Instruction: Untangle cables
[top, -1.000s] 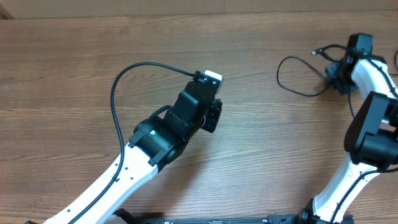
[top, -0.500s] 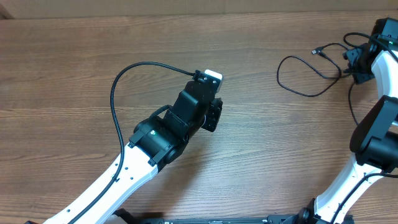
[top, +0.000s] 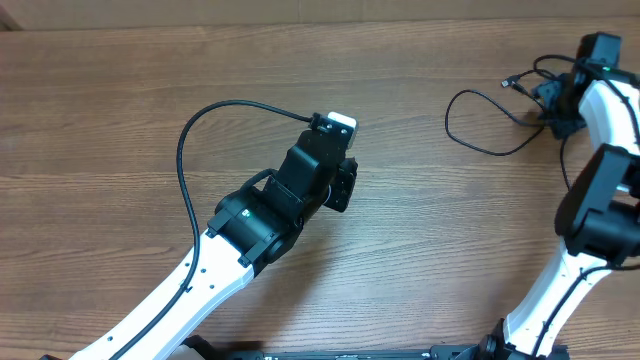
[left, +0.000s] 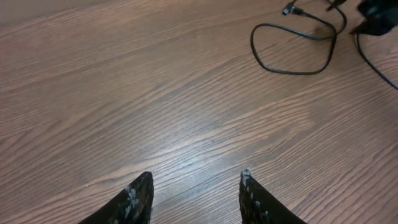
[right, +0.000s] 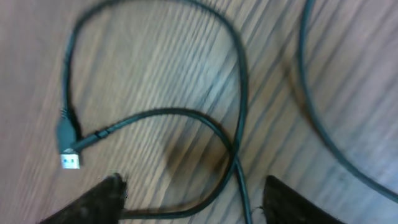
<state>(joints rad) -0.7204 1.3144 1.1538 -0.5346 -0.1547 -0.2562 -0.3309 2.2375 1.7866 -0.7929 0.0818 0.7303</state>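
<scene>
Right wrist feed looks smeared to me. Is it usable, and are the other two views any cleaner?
Right wrist: blurred throughout, wood grain streaked, yet the cable loop and its plug remain readable. Left wrist: sharp, with a pale glare patch on the table ahead of the left gripper. Overhead: sharp, evenly lit, only soft shadows.

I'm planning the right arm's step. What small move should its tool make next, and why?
Probably lower the right tool and close on the cable strand running between its open fingers, near where two strands cross. It grips nothing yet, and the plug end lies free, so lifting there might pull the loop apart.
</scene>
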